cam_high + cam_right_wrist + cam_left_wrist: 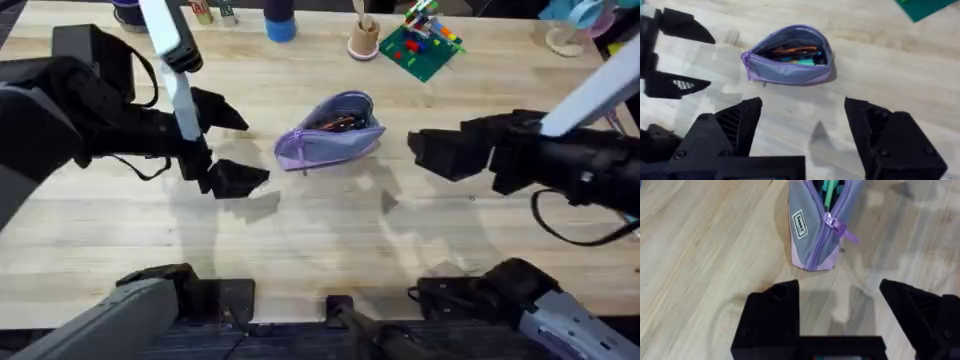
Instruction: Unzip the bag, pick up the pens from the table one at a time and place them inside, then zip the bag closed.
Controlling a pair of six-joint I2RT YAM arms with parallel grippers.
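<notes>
Soft lilac bag [330,132] on the table [320,240], between the 2 grippers, apart from both. Looks light and floppy, so likely to slide or fold when pulled on one side only. Mouth open along the top, coloured pens [795,54] visible inside; none seen loose on the wood around.

Best places to hold, by judgement: the small purple zipper pull [836,225] at the end facing the left gripper [840,292], and the fabric at the opposite end, nearer the right gripper [802,117], to keep the bag from following the pull.

Left gripper: fingers spread wide, holding nothing, just short of the bag's end. Right gripper: also spread wide, empty, touching nothing, bag straight ahead.
</notes>
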